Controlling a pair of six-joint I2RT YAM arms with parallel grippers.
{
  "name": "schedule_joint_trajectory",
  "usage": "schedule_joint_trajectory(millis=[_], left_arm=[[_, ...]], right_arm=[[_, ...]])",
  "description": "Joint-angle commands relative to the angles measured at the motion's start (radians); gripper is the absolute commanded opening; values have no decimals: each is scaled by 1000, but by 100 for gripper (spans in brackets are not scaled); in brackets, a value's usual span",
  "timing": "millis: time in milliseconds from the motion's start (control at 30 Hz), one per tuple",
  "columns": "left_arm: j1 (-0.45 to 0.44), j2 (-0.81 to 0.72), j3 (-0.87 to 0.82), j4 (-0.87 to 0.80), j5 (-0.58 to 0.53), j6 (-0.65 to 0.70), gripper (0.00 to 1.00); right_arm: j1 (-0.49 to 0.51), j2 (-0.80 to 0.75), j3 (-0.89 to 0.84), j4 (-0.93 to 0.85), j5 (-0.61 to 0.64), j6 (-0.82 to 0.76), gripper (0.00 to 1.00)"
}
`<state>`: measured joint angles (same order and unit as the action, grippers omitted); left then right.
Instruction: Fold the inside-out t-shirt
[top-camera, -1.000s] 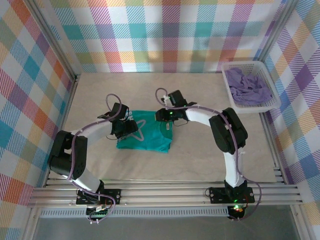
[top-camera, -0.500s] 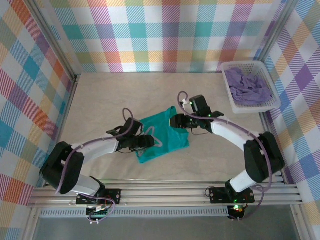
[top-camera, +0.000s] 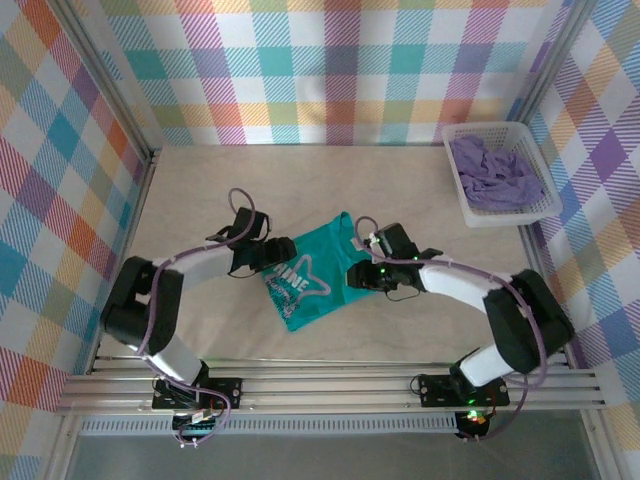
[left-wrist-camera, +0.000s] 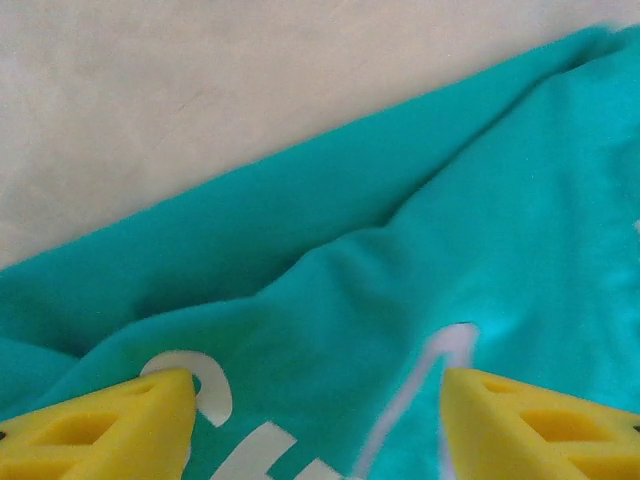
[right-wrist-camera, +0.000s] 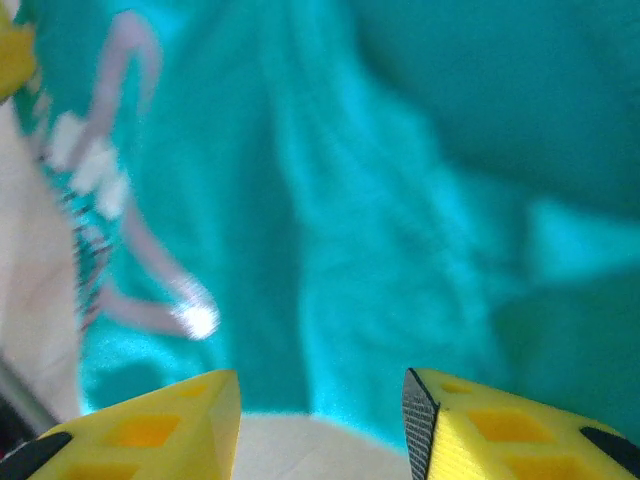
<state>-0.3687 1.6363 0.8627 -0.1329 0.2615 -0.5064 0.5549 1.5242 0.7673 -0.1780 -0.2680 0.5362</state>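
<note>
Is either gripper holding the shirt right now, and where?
Nothing appears held. The left gripper and right gripper both stand open above the teal t-shirt, with no cloth pinched in either.

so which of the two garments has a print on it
The teal t-shirt on the table: a pale print runs across it. The purple garment in the basket looks plain.

Yellow jaws apart over a rumpled teal t-shirt (right-wrist-camera: 400, 200)

The blurred t-shirt spreads across most of the frame, its pale print (right-wrist-camera: 95, 165) running down the left side. Two yellow jaws stand apart at the bottom edge, with a sliver of pale counter (right-wrist-camera: 320, 450) between them.
</note>
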Motion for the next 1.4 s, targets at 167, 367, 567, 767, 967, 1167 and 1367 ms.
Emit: schedule_joint_trajectory(millis=[167, 367, 567, 767, 967, 1167, 1367], left_arm=[[-72, -97, -170, -66, 109, 93, 64], [-247, -272, -258, 2, 107, -18, 66], [-109, -332, -167, 43, -65, 22, 75], [9, -28, 87, 82, 15, 151, 81], [48, 253, 386, -82, 105, 295, 82], [47, 421, 560, -210, 182, 349, 81], [35, 486, 591, -243, 250, 368, 79]], right_arm=[[-61, 274, 309, -18, 13, -96, 47], [-61, 382, 558, -109, -66, -208, 47], [-131, 267, 498, -219, 46, -297, 57], [-231, 272, 435, -276, 28, -264, 77], [-231, 355, 461, -269, 0, -255, 79], [-210, 410, 461, -231, -41, -222, 77], [-175, 436, 455, -204, -67, -195, 73]])
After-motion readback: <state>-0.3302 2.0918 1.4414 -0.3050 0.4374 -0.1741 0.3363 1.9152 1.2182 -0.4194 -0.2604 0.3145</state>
